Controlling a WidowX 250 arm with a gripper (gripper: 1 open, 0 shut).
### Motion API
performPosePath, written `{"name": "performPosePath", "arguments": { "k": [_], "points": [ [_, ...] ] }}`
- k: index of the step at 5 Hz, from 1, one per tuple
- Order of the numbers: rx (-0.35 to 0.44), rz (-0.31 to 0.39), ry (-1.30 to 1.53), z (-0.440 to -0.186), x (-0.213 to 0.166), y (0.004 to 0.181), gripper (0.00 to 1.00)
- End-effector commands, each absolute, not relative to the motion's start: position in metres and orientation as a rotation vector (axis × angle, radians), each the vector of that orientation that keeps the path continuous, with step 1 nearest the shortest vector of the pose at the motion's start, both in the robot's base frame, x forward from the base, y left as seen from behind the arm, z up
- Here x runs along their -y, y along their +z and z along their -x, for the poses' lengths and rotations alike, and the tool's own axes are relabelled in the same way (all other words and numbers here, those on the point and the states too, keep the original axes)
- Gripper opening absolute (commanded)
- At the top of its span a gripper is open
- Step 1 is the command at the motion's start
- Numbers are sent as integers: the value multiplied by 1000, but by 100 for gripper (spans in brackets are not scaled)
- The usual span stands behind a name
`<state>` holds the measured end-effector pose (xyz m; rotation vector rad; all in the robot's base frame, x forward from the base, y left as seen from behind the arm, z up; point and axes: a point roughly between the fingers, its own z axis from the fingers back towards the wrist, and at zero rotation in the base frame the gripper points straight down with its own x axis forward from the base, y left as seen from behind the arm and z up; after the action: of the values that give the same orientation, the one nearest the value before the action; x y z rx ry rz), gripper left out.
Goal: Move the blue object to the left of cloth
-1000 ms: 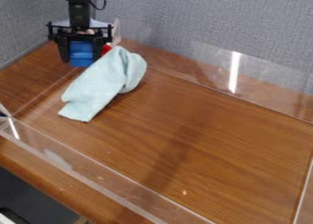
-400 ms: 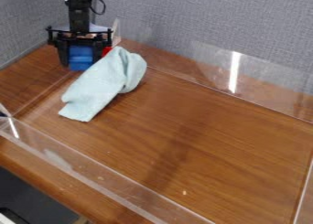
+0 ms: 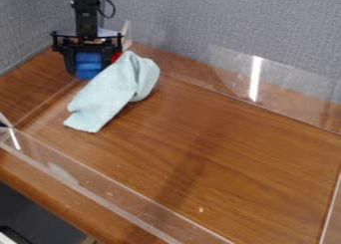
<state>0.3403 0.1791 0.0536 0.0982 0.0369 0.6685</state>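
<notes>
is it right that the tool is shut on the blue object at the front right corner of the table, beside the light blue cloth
Not quite. In the camera view the tool is shut on the blue object at the back left corner of the table, not the front right. It is beside the light blue cloth.

Grey textured wall (image 3: 240, 19) fills the back, directly behind the claw (image 3: 88, 57) and running off to its right. Brown wood-grain tabletop (image 3: 226, 138) spreads below and right of the claw. Clear acrylic barrier (image 3: 266, 77) rims the table edges, catching glare right of the claw. Even, soft light.
</notes>
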Motion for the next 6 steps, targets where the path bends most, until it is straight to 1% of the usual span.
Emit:
{"name": "performPosePath", "arguments": {
  "k": [1,2,4,5,6],
  "points": [
    [29,-112,682,-343,-183,75,0],
    [23,-111,689,-343,-183,71,0],
    [39,-85,689,-338,-181,87,0],
    [46,-70,689,-335,-179,95,100],
    [55,-42,690,-334,-176,108,100]
  ]
}}
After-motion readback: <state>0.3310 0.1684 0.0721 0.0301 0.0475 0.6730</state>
